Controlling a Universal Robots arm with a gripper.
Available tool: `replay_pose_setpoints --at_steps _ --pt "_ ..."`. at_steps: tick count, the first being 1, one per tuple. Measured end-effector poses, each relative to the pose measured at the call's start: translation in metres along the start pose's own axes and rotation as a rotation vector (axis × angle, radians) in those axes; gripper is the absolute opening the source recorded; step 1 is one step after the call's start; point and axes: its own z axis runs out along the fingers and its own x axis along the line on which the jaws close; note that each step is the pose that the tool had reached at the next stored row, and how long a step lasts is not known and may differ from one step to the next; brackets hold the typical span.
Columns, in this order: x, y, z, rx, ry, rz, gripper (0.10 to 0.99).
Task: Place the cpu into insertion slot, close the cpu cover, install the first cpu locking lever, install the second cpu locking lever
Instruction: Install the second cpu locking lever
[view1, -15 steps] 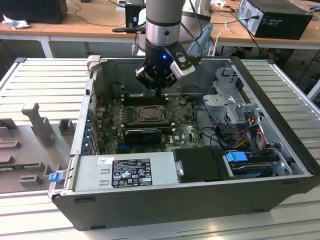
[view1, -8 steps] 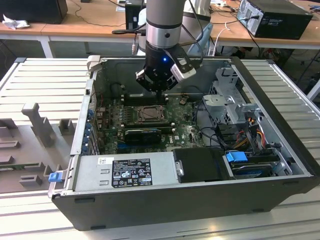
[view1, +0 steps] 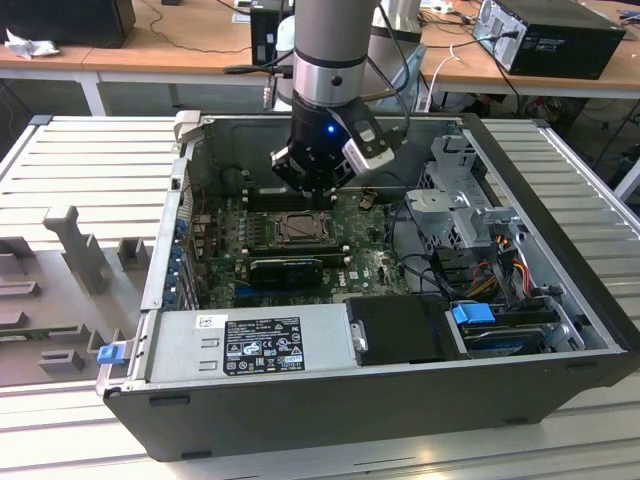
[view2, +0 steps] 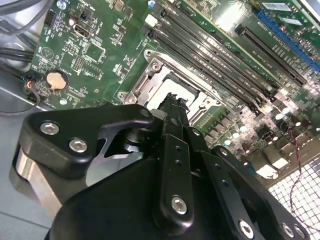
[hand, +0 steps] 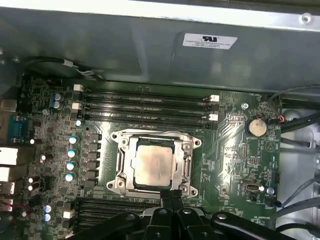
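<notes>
- The pale beige-silver square cpu (hand: 154, 165) lies flat in the small square insertion slot (hand: 186, 150), near the middle of the green circuit board (hand: 232, 165); the slot's metal rim shows on all sides of it.
- The grey metal cpu cover (hand: 126, 162), a frame plate with a square window, seems to lie down around the chip, which shows through the window. Whether it is pressed fully flat cannot be told.
- The black pincer (hand: 171, 194) has its fingertips brought together with nothing between them. In the first wrist view the tips are at the socket's lower edge, next to the lower bank of long black memory slots (hand: 145, 102), just beside the frame; whether they touch it cannot be told.
- In the exterior view the pincer (view1: 312, 186) hangs over the socket, inside the open dark grey computer case (view1: 560, 210) that lies on the pale ribbed counter (view1: 90, 170).
- The state of the two thin locking levers cannot be read with confidence.
- Risk, as a judgement: the tips are close to the chip and frame, so a small sideways slip could scratch the cpu or push the cover askew.
- A lever, being a thin springy wire, could slide off the closed tips and snap back, striking small parts near the socket.
</notes>
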Motion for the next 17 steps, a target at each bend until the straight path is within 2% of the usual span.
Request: replay_pose_setpoints --at_steps 1,2,4,6,9,12,13,16,17 --pt "0.0002 -0.0020 0.0004 -0.003 -0.0002 0.000 0.106" --pt "0.0005 -0.0068 0.0015 -0.008 -0.0004 0.000 0.106" --pt "0.0011 -0.0158 0.0034 -0.010 -0.0005 0.000 0.106" --pt "0.0016 -0.0203 0.0045 -0.010 -0.0005 0.001 0.106" --pt "0.0020 -0.0225 0.0063 -0.010 -0.0005 0.001 0.106" --pt "0.0029 -0.0311 0.0080 -0.015 -0.0004 0.001 0.106" --pt "0.0035 -0.0338 0.0084 -0.021 -0.0007 0.001 0.106" --pt "0.0048 -0.0369 0.0096 -0.048 -0.0013 0.001 0.106" --pt "0.0049 -0.0369 0.0096 -0.063 -0.0022 0.001 0.106"
